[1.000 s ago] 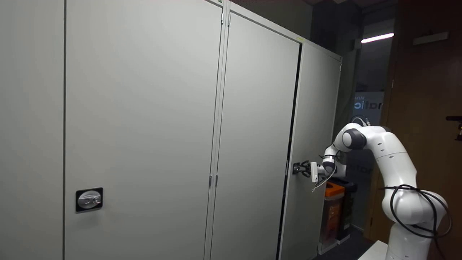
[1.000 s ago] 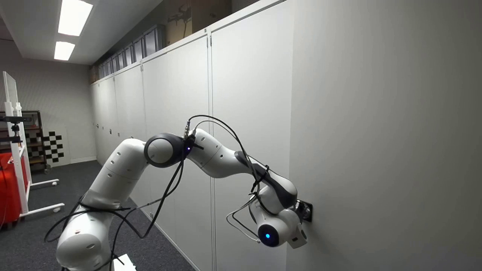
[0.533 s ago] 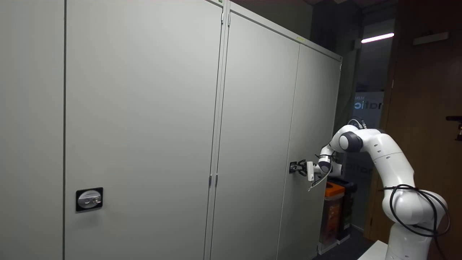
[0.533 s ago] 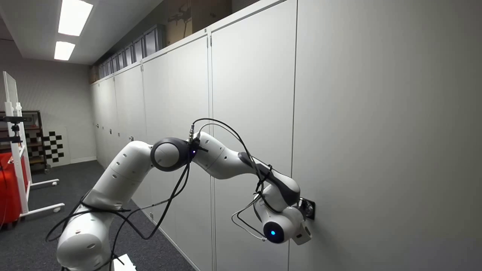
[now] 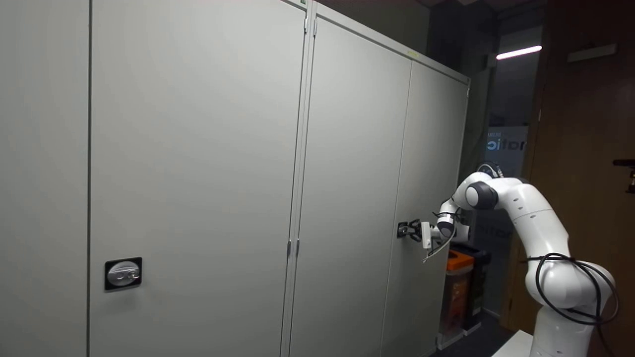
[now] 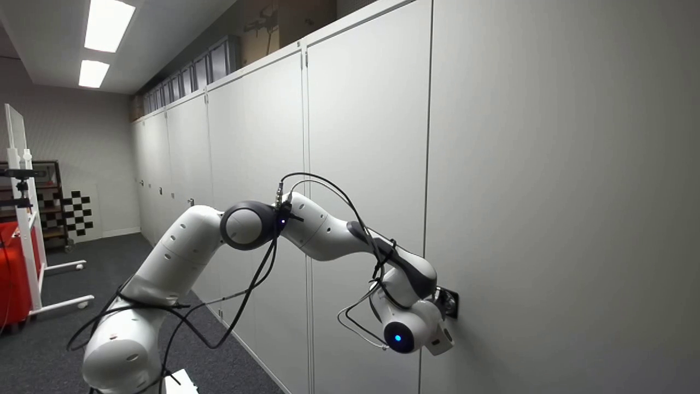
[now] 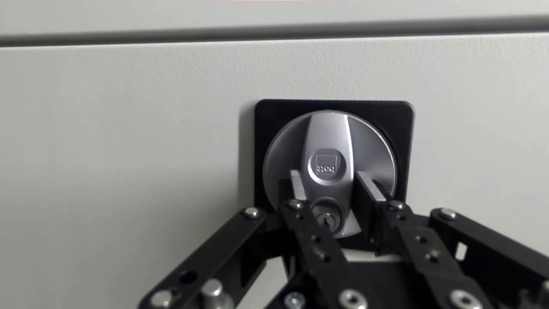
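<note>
My gripper (image 7: 330, 182) has its two black fingers on either side of the raised grip of a round silver knob (image 7: 328, 133) and appears closed on it. The knob has a keyhole low on its grip and sits on a black square plate (image 7: 270, 111). The plate is on a grey cabinet door (image 5: 431, 139), which also shows in an exterior view (image 6: 547, 164). The door lies flush with the neighbouring door (image 5: 354, 148), with a thin seam between them. My gripper (image 5: 409, 229) meets the knob near this seam. The wrist mostly hides the gripper in an exterior view (image 6: 437, 298).
Another silver knob (image 5: 123, 273) is on a nearer cabinet door. A bin with an orange lid (image 5: 459, 260) stands beside the cabinet's end. Grey boxes (image 6: 217, 60) stand on the cabinets. A wheeled white stand (image 6: 31, 224) and a red object (image 6: 13, 273) are behind the arm.
One second ago the door stood ajar with a dark gap. It moved in flush with its neighbour, and the gripper moved with the knob. Over the last half second almost nothing differs.
</note>
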Available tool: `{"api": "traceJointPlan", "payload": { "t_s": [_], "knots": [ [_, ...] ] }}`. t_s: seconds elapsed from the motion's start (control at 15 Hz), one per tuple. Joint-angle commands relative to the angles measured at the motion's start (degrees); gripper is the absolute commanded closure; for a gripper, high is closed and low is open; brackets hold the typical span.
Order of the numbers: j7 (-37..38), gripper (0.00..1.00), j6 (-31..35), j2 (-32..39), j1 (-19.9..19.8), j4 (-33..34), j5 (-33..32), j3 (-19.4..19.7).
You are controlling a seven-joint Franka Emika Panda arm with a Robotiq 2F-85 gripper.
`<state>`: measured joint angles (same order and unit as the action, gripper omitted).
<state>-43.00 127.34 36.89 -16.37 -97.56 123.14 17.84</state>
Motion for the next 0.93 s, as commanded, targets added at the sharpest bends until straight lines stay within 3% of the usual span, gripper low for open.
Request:
{"api": "traceJointPlan", "payload": {
  "t_s": [0.0, 0.87],
  "knots": [
    [-0.4, 0.92, 1.7, 2.7, -0.5, 6.0, 3.1, -0.6],
    [-10.0, 0.92, 1.9, 3.1, -0.4, 6.2, 5.2, -0.2]
  ]
}}
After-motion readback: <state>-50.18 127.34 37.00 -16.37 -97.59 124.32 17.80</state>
